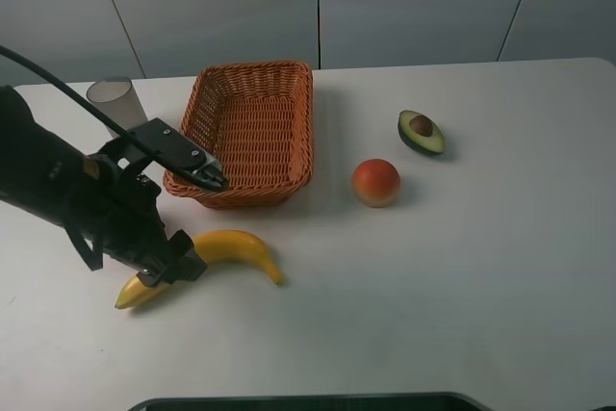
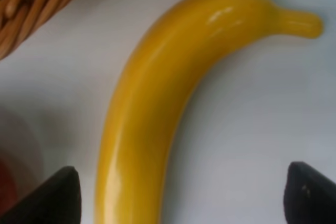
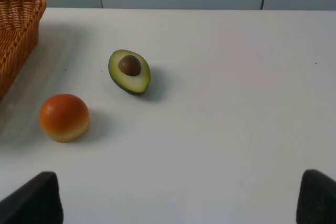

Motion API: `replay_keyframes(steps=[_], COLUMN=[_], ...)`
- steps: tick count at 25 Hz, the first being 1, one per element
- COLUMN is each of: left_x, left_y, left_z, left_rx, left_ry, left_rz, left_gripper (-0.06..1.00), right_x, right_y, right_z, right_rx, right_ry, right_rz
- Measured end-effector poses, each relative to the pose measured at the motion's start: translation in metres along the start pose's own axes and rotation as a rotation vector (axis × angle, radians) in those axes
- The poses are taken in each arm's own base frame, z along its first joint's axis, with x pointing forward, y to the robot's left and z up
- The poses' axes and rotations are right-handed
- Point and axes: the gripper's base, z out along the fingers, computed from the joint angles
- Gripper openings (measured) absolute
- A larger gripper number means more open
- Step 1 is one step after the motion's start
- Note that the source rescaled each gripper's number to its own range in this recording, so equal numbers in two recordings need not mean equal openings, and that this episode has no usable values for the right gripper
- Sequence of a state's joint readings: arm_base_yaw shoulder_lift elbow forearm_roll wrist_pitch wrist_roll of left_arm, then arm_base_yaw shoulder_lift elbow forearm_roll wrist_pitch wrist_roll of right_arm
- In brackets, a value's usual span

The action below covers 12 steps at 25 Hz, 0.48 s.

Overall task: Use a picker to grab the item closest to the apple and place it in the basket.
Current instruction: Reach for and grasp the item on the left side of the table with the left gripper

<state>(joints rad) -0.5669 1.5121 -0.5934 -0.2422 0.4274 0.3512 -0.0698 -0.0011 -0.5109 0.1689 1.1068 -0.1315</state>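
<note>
Grasp step, lower left: left gripper (image 1: 197, 221), jaws spread, astride banana (image 1: 238, 248); right gripper (image 3: 174, 200) also spread. Banana looks nearest apple (image 1: 376, 183), prob. true target.

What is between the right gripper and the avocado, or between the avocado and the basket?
Nothing visible. Only bare table lies between the right gripper and the avocado; the peach sits beside the avocado's path to the basket, not on it.

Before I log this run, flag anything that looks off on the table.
The left claw hangs open over the banana, which lies nearest the apple. Nothing looks spilled or damaged.
</note>
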Motion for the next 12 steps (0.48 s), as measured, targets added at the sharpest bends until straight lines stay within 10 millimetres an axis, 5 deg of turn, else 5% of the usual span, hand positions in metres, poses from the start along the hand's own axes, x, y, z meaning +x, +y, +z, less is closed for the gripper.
replay_keyframes(steps=[12], left_x=[-0.017], left_y=[0.006], left_z=[0.019], left_rx=[-0.015], left_ry=[0.053], left_rz=[0.019], left_gripper=[0.99], right_x=[0.000], right_y=[0.000], right_z=[0.000], right_rx=[0.000], right_ry=[0.000], right_rz=[0.000])
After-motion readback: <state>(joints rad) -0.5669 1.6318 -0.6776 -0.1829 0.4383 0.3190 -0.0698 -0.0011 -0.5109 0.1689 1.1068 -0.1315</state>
